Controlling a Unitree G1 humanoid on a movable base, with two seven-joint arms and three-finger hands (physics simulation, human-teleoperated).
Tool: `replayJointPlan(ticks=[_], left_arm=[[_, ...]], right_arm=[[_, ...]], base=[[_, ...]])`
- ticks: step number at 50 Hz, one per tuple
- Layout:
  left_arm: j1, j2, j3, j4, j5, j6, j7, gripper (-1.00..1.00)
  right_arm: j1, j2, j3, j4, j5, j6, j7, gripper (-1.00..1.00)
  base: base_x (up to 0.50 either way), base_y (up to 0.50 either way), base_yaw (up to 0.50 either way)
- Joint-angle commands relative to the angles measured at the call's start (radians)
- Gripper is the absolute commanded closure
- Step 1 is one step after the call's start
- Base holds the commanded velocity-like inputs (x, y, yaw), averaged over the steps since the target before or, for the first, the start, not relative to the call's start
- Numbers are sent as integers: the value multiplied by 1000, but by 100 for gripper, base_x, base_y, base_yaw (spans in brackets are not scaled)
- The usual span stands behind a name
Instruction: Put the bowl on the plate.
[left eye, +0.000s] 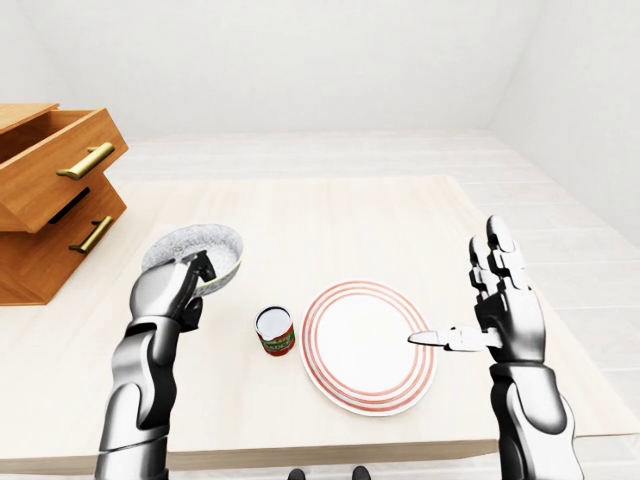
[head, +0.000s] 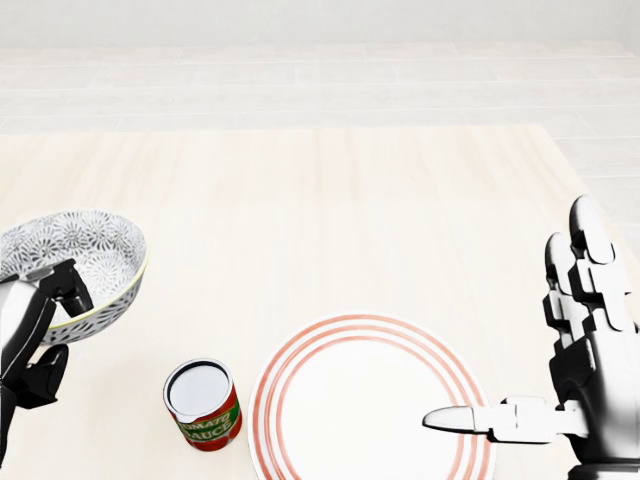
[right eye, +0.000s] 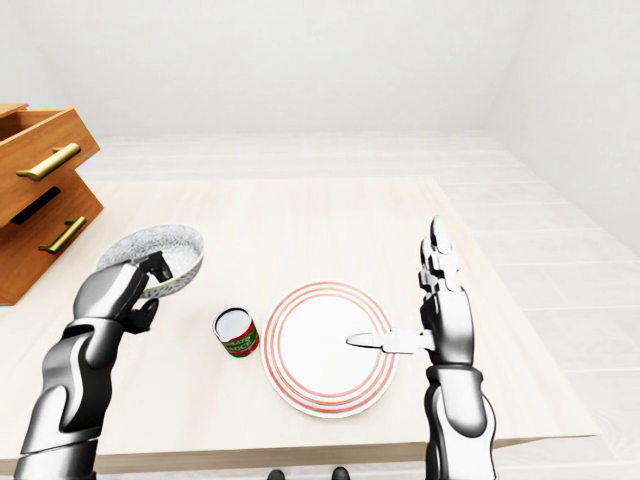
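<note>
Gripping the near rim of the bowl (head: 75, 270), the left hand (left eye: 172, 290) carries it tilted at the left of the head view, raised off the table (left eye: 330, 220). Its fingers (head: 62, 282) hook over the rim and into the patterned inside, while the thumb presses the outer wall below — so the bowl sits pinched between them, most of it reaching up and away from the hand.

The plate (head: 370, 405), white with red rings, lies flat on the table at the lower middle of the head view, well to the right of the bowl. Between the two, just beside the plate's left edge, a tomato sauce can (head: 203, 404) stands upright.

The right hand (right eye: 440, 315) hovers by the plate's right side, spread wide and holding nothing: two fingers point straight up, and the thumb (head: 465, 418) sticks out level to the left, its tip over the plate's white middle in the head view.

At the far left of the left-eye view stands a wooden drawer unit (left eye: 50, 200), its top drawer pulled out, brass handles showing.
</note>
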Motion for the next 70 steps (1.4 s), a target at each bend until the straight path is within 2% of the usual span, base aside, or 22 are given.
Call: replayJointPlan(ticks=[1,4,6,13,26,40,55,70], left_arm=[[-39,-10,16,-173,28,41,-115,100],[-57,-20,2,-196,28,51,-169,100],[-105,-19,-10,-177,43,51,-175,100],[-146,-38,-45,-230,59,51,-241,100],[-217,-112,-138,-299,129,51,-329,100],[-241,-186,-208,-356,172,51,-367,100],[-202,-274,-304,-417,243,51,-378,100],[-171,-331,-364,-434,283,51,-370,100]], right_arm=[[12,3,-14,-21,10,0,9,-100],[16,5,-18,-28,13,0,12,-100],[17,7,-21,-28,16,0,15,-100],[24,10,-20,-39,14,0,20,-100],[30,10,-48,-24,29,0,35,-100],[55,19,-80,-33,45,0,66,-100],[100,41,-133,-114,55,0,110,-100],[117,70,-169,-158,57,0,148,-100]], base=[[0,0,0],[0,0,0],[0,0,0],[0,0,0],[0,0,0],[0,0,0],[0,0,0],[0,0,0]])
